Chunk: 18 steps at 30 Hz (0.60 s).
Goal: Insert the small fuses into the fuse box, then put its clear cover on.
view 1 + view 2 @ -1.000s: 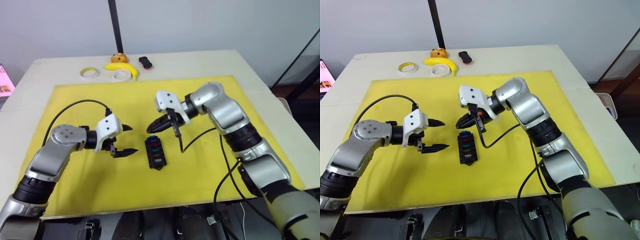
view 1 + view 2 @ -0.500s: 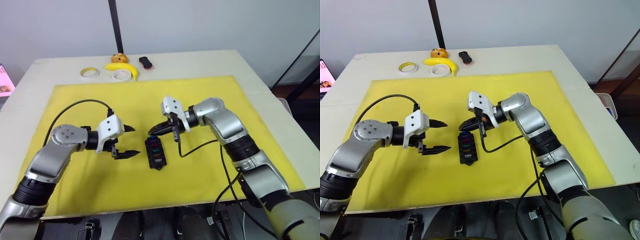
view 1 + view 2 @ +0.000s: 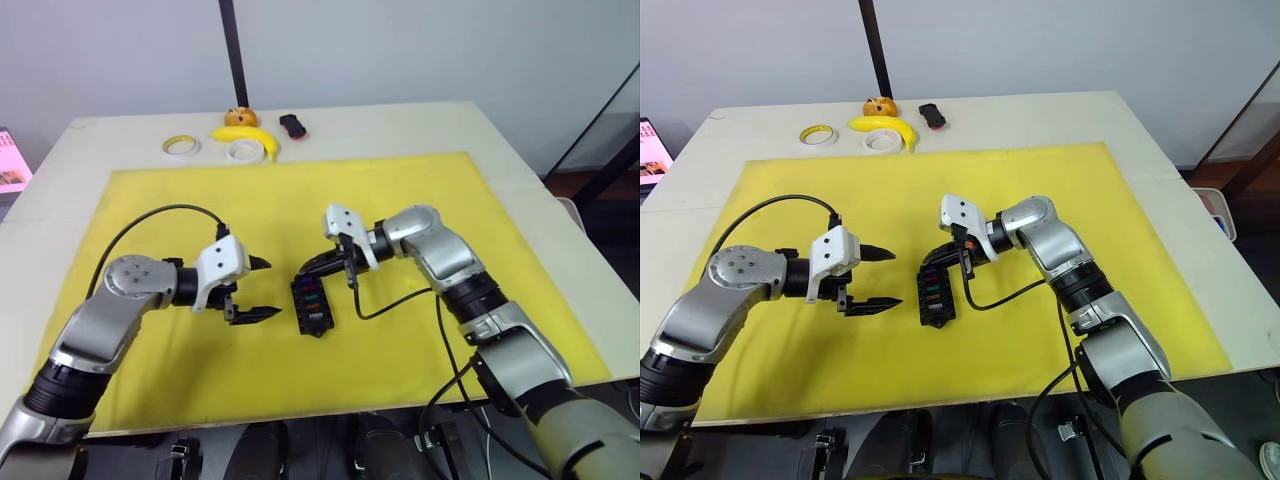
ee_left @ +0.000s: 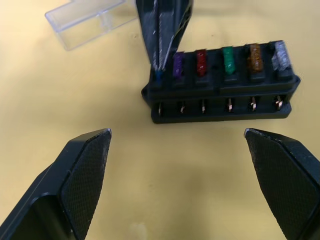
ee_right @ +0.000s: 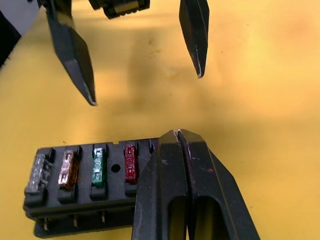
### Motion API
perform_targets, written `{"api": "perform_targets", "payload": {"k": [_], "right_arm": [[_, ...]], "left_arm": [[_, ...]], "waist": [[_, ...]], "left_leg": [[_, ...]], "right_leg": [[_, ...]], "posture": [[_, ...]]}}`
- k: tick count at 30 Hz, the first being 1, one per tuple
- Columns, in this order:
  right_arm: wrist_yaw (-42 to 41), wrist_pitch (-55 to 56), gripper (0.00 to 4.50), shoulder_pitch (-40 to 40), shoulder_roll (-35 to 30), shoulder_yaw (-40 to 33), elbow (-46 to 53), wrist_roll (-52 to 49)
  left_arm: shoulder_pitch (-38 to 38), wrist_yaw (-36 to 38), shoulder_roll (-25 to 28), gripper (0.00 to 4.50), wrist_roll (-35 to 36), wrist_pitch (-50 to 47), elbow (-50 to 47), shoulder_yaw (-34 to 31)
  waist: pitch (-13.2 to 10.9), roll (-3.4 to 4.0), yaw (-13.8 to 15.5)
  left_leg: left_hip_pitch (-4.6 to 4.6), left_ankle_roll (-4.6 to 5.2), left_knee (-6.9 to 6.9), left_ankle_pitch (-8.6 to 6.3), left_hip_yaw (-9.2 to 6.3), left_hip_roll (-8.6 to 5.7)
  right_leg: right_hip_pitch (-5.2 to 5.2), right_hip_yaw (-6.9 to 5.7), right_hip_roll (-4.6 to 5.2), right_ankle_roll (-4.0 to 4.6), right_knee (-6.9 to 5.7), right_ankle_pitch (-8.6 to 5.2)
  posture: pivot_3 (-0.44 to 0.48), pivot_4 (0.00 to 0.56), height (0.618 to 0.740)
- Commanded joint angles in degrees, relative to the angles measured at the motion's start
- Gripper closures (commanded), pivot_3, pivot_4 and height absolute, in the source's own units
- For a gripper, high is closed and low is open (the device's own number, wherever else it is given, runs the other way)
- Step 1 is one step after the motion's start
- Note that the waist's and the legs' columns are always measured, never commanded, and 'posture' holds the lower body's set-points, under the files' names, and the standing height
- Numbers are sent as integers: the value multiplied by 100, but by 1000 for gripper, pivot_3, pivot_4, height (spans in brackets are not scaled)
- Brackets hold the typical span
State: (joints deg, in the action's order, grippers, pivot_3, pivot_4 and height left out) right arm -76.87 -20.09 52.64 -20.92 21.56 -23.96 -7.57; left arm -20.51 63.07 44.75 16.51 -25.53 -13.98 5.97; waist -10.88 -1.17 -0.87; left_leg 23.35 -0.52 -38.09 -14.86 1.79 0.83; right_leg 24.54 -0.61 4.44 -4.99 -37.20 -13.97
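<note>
The fuse box (image 3: 311, 304) sits mid-mat on the yellow mat (image 3: 420, 190), with the small fuses (image 4: 227, 58) lined up in its slots. The right gripper (image 3: 304, 269), fingers pressed together, bears down on the blue fuse (image 4: 158, 76) at the box's far end. The left gripper (image 3: 262, 290) hovers spread wide just left of the box. The clear cover (image 4: 85, 22) lies on the mat beside the box.

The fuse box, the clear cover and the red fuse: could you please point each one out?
fuse box (image 4: 220, 107): left wrist view, its front wall.
clear cover (image 4: 85, 22): left wrist view, its top face.
red fuse (image 4: 201, 61): left wrist view, its body.
</note>
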Motion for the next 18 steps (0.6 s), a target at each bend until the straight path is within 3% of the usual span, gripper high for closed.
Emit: {"api": "perform_targets", "payload": {"k": [1, 18], "right_arm": [[-32, -40, 4465, 5, -29, 238, -249, 296], [-360, -1384, 4465, 566, -28, 232, 93, 45]], "left_arm": [[26, -64, 20, 0, 54, -3, -203, -67], [16, -135, -22, 0, 55, 6, -216, -20]], "waist": [[0, 0, 3], [0, 0, 6]], "left_leg": [[0, 0, 0, 0, -1, 0], [1, 0, 0, 0, -2, 1]], "right_leg": [[0, 0, 0, 0, 0, 0], [0, 0, 1, 0, 0, 0]], "posture": [[0, 150, 740], [0, 150, 740]]}}
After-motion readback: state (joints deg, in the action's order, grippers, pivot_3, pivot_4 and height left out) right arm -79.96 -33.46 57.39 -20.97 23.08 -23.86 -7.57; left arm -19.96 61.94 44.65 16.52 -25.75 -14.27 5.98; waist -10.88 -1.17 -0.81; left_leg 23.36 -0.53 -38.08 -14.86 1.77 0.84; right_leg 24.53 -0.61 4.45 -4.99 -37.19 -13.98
